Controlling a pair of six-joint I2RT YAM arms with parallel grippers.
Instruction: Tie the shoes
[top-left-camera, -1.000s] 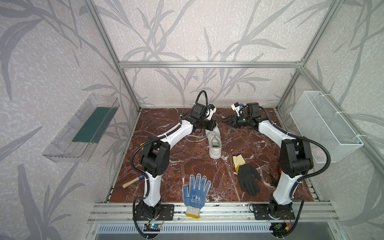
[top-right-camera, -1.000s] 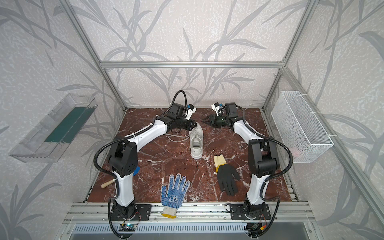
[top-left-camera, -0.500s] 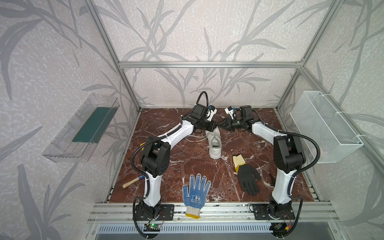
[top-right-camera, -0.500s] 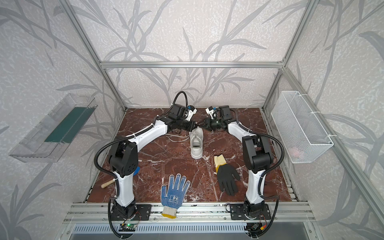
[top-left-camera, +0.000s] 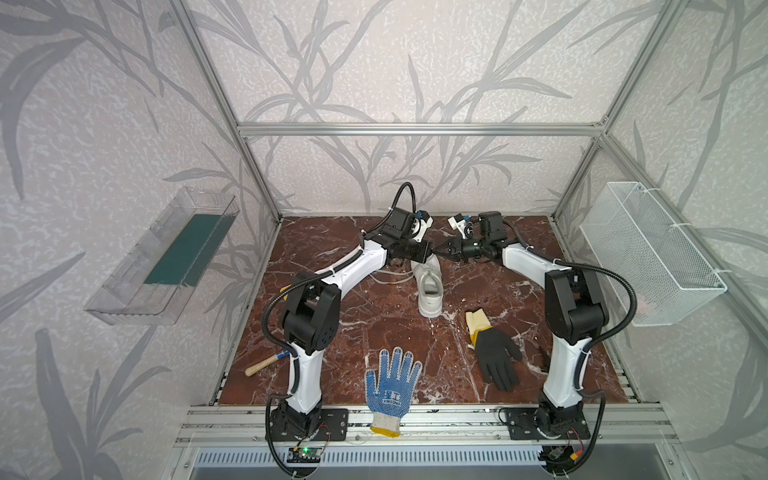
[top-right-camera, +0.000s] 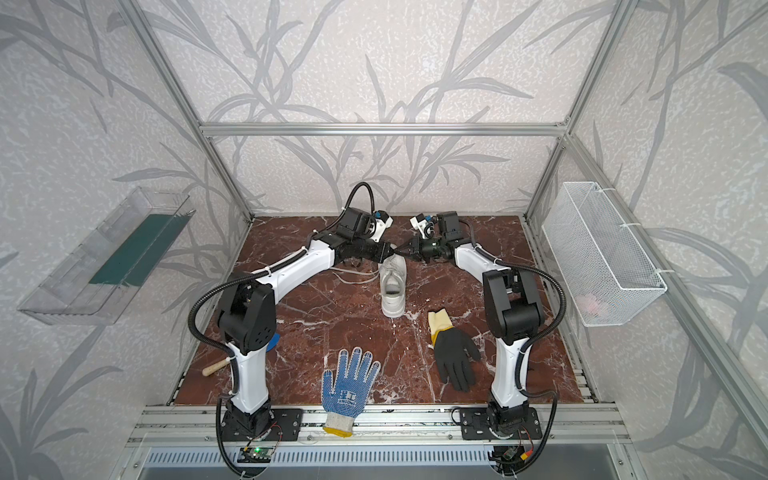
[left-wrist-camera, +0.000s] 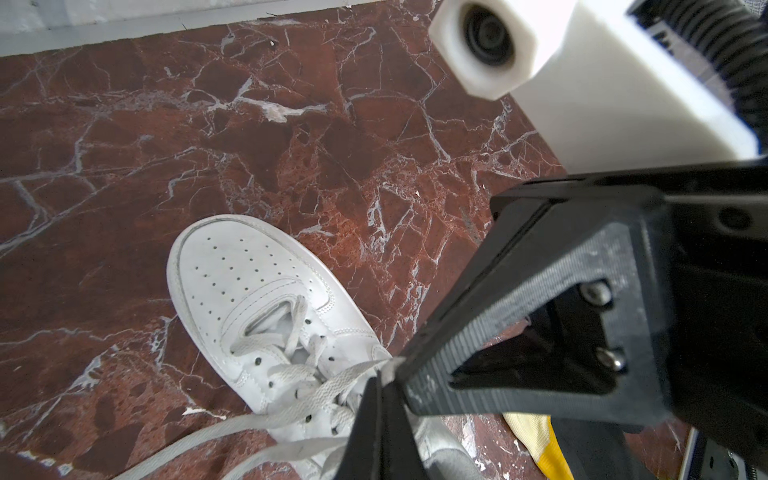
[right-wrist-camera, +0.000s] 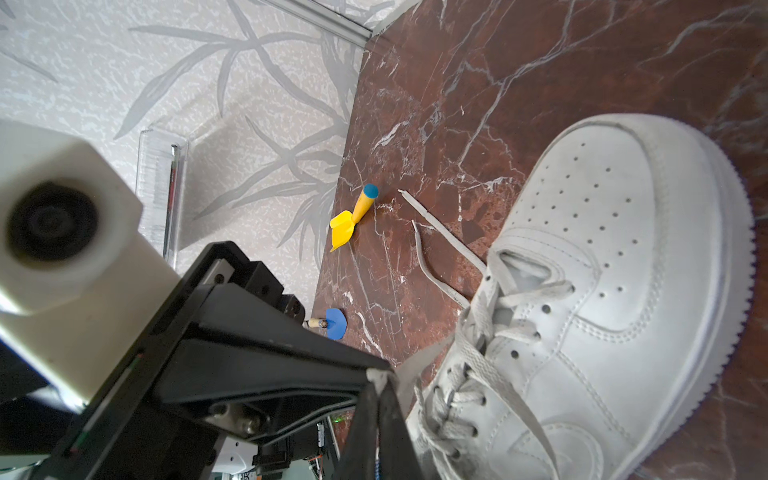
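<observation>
At twelve o'clock on the marble tabletop (top-left-camera: 374, 332): white sneaker (top-left-camera: 429, 286), toe set toward twelve; lace (left-wrist-camera: 316, 390) clenched above the toe by left gripper (top-left-camera: 428, 252) from nine and right gripper (top-left-camera: 441, 251) from three, tips meeting, presumably for handover.

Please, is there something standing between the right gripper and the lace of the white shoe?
Nothing visible. The right gripper is shut right at the lace above the shoe, tip to tip with the shut left gripper, and both seem to pinch it. The black glove and dotted glove lie apart, nearer the front.
</observation>
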